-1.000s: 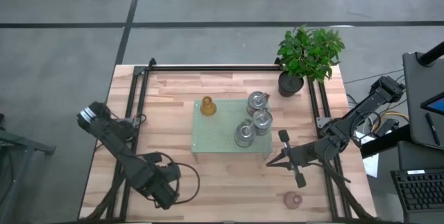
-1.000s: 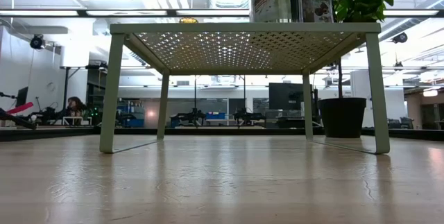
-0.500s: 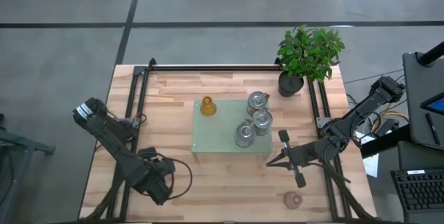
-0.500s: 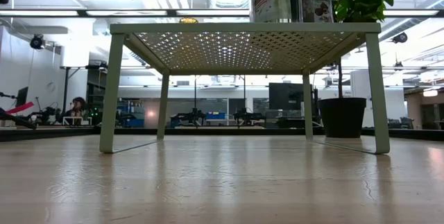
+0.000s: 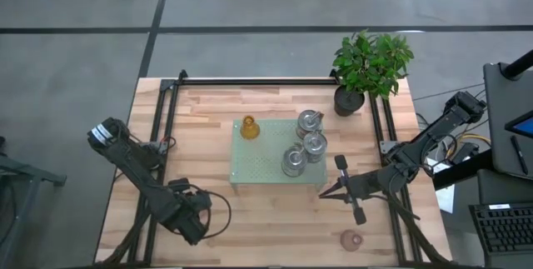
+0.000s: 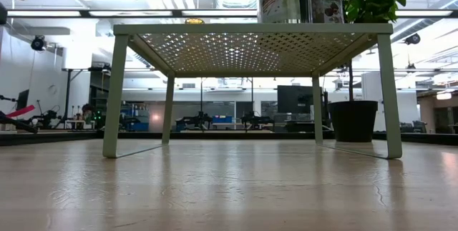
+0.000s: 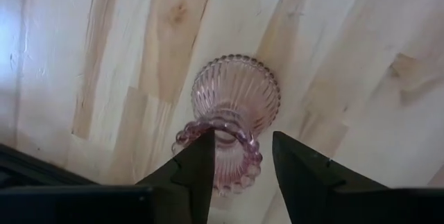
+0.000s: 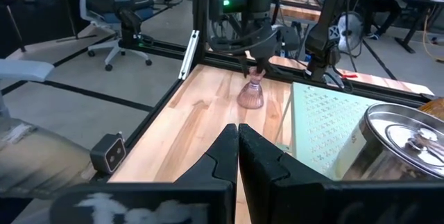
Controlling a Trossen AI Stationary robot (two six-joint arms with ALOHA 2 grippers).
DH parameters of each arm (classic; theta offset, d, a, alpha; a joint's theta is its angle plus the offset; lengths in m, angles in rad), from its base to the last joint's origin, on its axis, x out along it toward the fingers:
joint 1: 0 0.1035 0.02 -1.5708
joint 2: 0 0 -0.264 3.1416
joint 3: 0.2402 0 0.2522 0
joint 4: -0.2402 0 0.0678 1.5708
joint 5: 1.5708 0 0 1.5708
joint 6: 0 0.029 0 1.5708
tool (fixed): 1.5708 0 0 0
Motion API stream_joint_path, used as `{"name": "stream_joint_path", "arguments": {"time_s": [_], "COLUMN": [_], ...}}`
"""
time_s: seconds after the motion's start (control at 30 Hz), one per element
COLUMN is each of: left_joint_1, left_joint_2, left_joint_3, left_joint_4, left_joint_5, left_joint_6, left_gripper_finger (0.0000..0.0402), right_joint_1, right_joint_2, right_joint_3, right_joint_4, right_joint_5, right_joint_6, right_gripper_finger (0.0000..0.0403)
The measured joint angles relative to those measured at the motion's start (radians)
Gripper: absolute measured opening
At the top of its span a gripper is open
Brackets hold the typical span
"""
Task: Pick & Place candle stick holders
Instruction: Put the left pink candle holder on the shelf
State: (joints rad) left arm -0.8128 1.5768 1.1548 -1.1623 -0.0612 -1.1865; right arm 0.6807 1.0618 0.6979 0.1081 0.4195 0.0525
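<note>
A: Tray [image 5: 265, 169] status? What's on it?

B: Green perforated tray on legs, mid-table. Amber holder [image 5: 248, 127] at its far-left corner. Three silvery lidded tins clustered on its right side, close together, upright. From the low view two of them show above the tray's top [image 6: 254, 28], printed labels on the sides.

A: Pink ones?

B: One pink holder [image 7: 229, 123] at the left gripper [image 7: 243, 163], near the table's front-left. Ribbed pink glass, flared base, beaded rim. It stands on the table in the right wrist view [image 8: 251, 93]. Left fingers [image 7: 198, 165] sit on either side of its rim end, part open; cannot tell whether they touch it. Second pink holder [image 5: 353, 238] sits alone near the front-right edge, apart from everything.

A: Right arm?

B: Right gripper [image 5: 360, 216] parked just off the tray's front-right corner, fingers [image 8: 239, 151] pressed together, holding nothing.

A: Surface, room?

B: Table [image 5: 208, 127] is light wood in butcher-block strips, black rail frame around it. Potted green plant [image 5: 371, 62] at the far-right corner. Grey floor around. Low view shows an open lab behind: ceiling light strips, desks, monitors.
</note>
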Motion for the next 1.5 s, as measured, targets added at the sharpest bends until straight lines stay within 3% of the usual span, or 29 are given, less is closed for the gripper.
{"name": "stream_joint_path", "arguments": {"time_s": [0.2, 0.53, 0.83, 1.07, 1.3, 1.5], "left_joint_1": [0.007, 0.009, 0.019, 0.052, 0.112, 0.181], "left_joint_2": [0.000, -0.001, -0.014, -0.045, -0.051, -0.051], "left_joint_3": [-0.009, -0.008, 0.047, 0.151, 0.324, 0.494], "left_joint_4": [0.001, -0.017, -0.083, -0.185, -0.354, -0.395], "left_joint_5": [0.004, 0.002, 0.010, -0.008, -0.051, -0.113], "left_joint_6": [0.002, 0.034, 0.042, 0.076, 0.113, 0.211], "left_gripper_finger": [0.0114, 0.0016, 0.0030, 0.0011, 0.0022, 0.0020], "right_joint_1": [0.000, 0.000, -0.001, -0.001, -0.001, -0.001], "right_joint_2": [0.000, 0.000, 0.000, 0.000, 0.000, 0.000], "right_joint_3": [0.000, 0.000, 0.000, 0.000, 0.000, 0.000], "right_joint_4": [0.000, 0.000, 0.001, 0.001, 0.001, 0.001], "right_joint_5": [0.001, 0.002, 0.001, 0.001, 0.001, 0.001], "right_joint_6": [0.000, -0.003, -0.001, -0.003, -0.003, -0.003], "right_gripper_finger": [0.0008, 0.0008, 0.0008, 0.0008, 0.0008, 0.0008]}}
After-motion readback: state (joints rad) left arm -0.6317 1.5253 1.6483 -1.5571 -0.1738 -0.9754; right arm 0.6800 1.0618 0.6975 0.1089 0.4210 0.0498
